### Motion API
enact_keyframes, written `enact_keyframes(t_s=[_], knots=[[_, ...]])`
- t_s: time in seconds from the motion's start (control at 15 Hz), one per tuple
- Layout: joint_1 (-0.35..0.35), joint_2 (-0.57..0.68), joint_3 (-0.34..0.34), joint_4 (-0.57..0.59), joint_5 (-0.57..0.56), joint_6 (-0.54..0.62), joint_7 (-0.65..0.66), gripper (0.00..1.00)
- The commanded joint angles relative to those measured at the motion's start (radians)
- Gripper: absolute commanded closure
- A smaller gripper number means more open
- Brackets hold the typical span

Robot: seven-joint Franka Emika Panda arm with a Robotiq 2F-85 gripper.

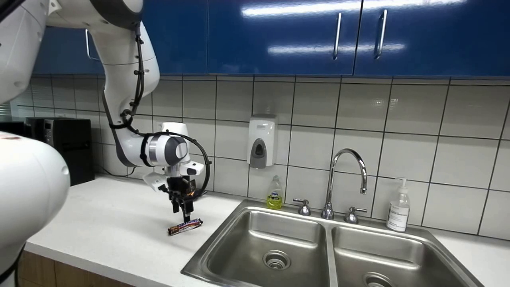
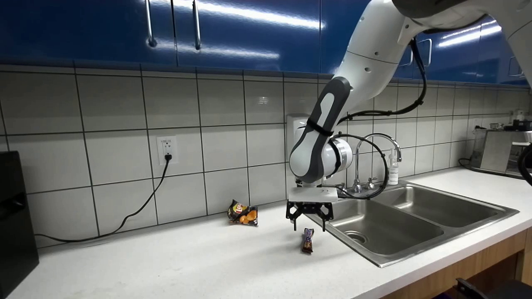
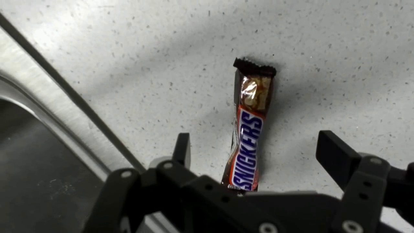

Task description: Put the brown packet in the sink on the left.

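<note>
The brown packet, a Snickers bar, lies on the white counter to the left of the sink in an exterior view. It also shows in an exterior view and in the wrist view, where its lower end is hidden by the gripper. My gripper is open and points down just above the packet. In the wrist view the gripper has one finger on each side of the packet, apart from it. The steel sink has two basins; the left basin is the one nearer the packet.
A chrome faucet stands behind the basins. A yellow-green soap bottle and a sanitizer bottle stand along the sink's back edge. A black chip bag lies near the wall. A black machine stands at the counter's far left.
</note>
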State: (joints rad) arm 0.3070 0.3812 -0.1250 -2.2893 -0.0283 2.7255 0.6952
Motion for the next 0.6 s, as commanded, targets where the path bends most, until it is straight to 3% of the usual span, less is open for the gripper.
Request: enact_keyframes(t_s=[0.0,0.53], knots=[[0.016,0.009,-0.012,0.017,-0.03,-0.036,0.084,0.0],[0.008,0.047,-0.01,0.029,-0.027,-0.021,0.109,0.0]])
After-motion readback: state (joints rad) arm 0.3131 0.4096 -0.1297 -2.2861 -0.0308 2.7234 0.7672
